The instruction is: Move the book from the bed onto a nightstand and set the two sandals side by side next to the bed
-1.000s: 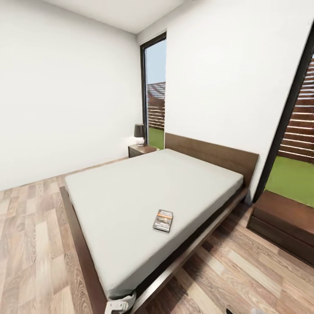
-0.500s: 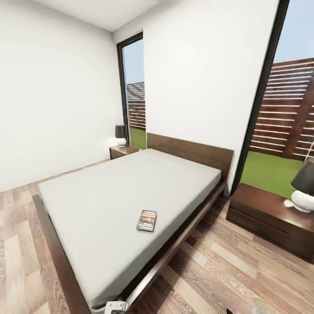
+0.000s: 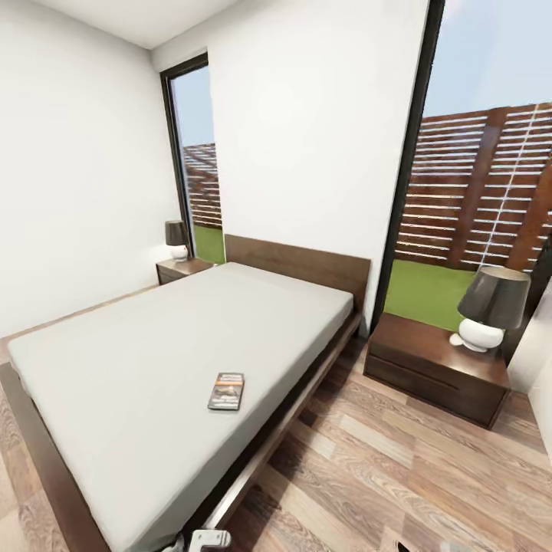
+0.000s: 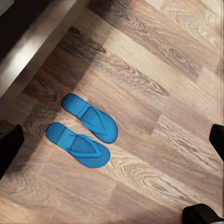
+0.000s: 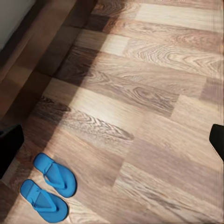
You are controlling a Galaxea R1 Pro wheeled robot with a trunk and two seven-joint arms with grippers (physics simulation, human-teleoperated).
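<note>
The book (image 3: 226, 391), dark with an orange band, lies flat on the grey mattress of the bed (image 3: 153, 368), close to the side edge that faces the near nightstand (image 3: 437, 366). A second nightstand (image 3: 181, 268) stands at the far side of the headboard. The two blue sandals (image 4: 90, 116) (image 4: 77, 145) lie side by side on the plank floor next to the bed frame; the right wrist view has them too (image 5: 55, 174) (image 5: 44, 200). My left gripper (image 4: 113, 144) hangs open above them, holding nothing. My right gripper (image 5: 113, 143) is open over bare floor beside them.
A dark-shaded lamp with a white base (image 3: 491, 307) takes up the right half of the near nightstand's top. A smaller lamp (image 3: 176, 238) stands on the far one. Tall windows flank the headboard. A strip of wood floor (image 3: 383, 475) runs between bed and near nightstand.
The head view has swung to the right, so bed and book sit further left in the picture and the near nightstand with its lamp has come fully into sight. Nothing itself moved.
</note>
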